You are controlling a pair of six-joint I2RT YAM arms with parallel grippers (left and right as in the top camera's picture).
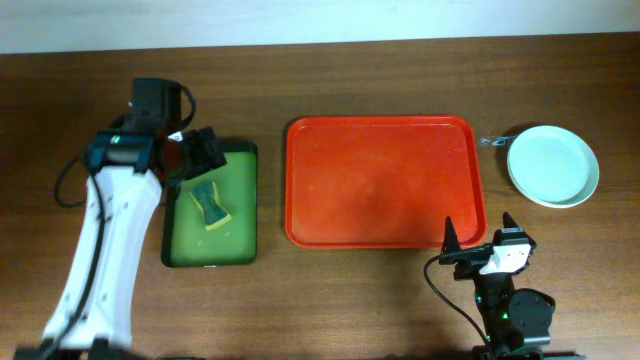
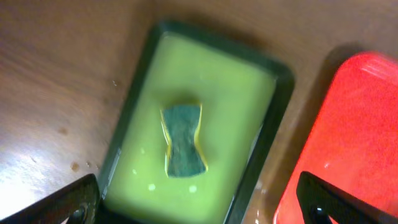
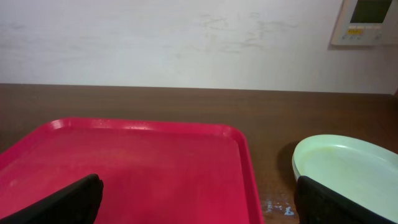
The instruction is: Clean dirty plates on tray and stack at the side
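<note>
Red tray (image 1: pixel 385 180): nothing on it; it lies directly ahead of the right gripper (image 1: pixel 478 228), and its near right corner is just beside the fingertips.

Pale mint plate (image 1: pixel 552 166): off the tray, on the table, ahead of and to the right of the right gripper. Cannot tell whether more plates are stacked beneath it.

Green tray (image 1: pixel 235 240): dark rim, glossy yellow-green inside. It holds one green-and-yellow sponge (image 2: pixel 183 140), lying flat below the left gripper (image 2: pixel 199 208).

Left gripper: jaws spread wide, empty, clear of the sponge.

Right gripper: jaws spread wide, empty, touching nothing.

Writing: wall panel (image 3: pixel 370 22) ahead of and to the right of the right gripper has a display; its text is too small to read.
</note>
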